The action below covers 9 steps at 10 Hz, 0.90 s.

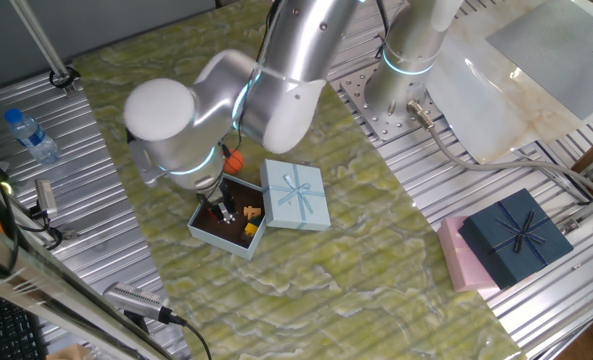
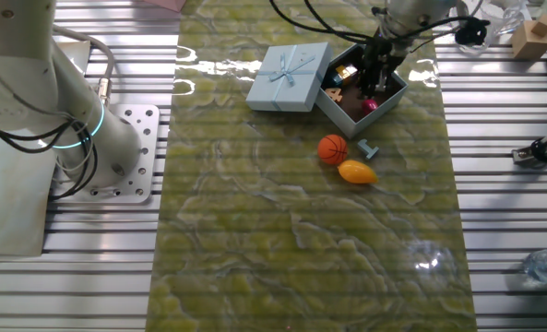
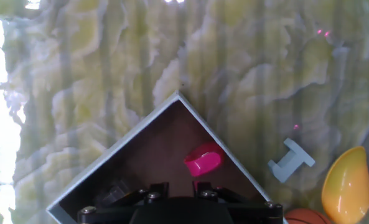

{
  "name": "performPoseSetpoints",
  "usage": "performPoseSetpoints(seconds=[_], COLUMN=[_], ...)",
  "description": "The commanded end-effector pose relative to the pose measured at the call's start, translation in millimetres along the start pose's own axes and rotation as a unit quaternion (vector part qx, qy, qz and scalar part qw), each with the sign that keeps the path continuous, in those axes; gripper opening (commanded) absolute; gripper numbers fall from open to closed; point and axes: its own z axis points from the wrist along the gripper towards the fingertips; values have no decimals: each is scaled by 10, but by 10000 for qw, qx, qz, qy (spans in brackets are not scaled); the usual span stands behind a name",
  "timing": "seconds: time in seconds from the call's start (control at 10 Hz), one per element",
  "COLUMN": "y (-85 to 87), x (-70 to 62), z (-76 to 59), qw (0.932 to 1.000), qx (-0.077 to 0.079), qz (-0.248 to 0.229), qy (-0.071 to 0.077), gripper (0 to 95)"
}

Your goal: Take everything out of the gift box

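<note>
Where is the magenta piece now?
The magenta piece lies inside the gift box, near its corner, just ahead of the tool in the hand view.

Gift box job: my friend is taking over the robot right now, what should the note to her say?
Pincer: down inside the gift box; cannot tell if open or shut.
Lid: off, leaning against the box.
Done: basketball, mango and a small grey-blue piece lie on the mat beside the box.
Left: magenta piece and small yellow and orange bits are in the box.

Lid (image 2: pixel 290 77) beside gift box (image 2: pixel 389 98); basketball (image 2: pixel 333 148) outside.
</note>
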Motion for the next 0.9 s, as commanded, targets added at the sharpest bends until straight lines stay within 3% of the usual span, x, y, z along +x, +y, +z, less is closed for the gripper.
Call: performPoseSetpoints(seconds=[0.1, 0.7, 0.8, 0.9], y=[-19, -19, -19, -20], x=[32, 32, 32, 29], z=[-17, -17, -17, -5], qw=[9991, 9989, 9993, 9994], qx=[-42, -74, -141, -213], qz=[125, 108, 120, 118], qy=[-397, -455, -312, -263], gripper=[190, 190, 190, 190])
